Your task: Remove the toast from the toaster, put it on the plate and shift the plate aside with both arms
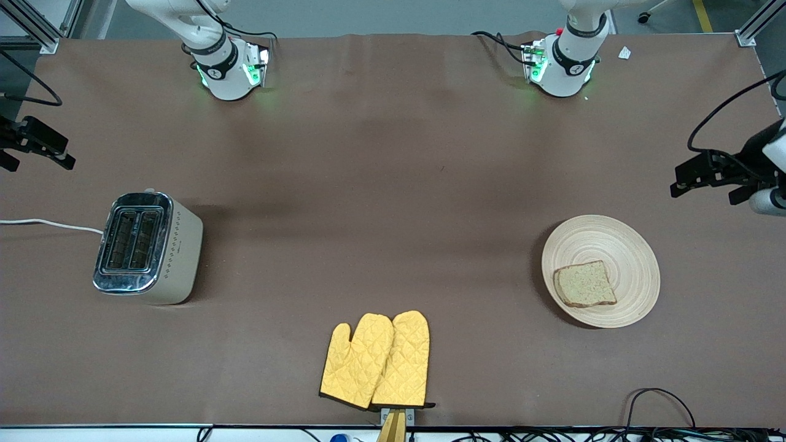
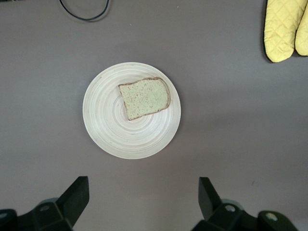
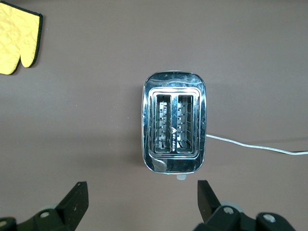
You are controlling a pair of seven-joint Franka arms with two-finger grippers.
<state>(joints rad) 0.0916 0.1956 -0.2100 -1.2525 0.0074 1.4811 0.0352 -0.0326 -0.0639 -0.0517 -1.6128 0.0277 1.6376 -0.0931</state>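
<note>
The toast [image 1: 584,284] lies flat on the round pale wooden plate [image 1: 632,245], toward the left arm's end of the table. In the left wrist view the toast [image 2: 144,98] sits off-centre on the plate [image 2: 115,130]. My left gripper [image 1: 683,182] hangs open and empty in the air over the table's end, off to the side of the plate; it also shows in its own wrist view [image 2: 143,199]. My right gripper [image 1: 58,158] hangs open and empty over the table's other end, beside the toaster [image 1: 147,245]; it also shows in its own wrist view [image 3: 139,199].
The chrome-topped toaster [image 3: 174,122] stands with both slots empty, and its white cord [image 1: 49,224] runs off the table's end. Two yellow quilted oven mitts [image 1: 377,359] lie at the table edge nearest the front camera. Black cables [image 1: 660,405] lie at that edge near the plate.
</note>
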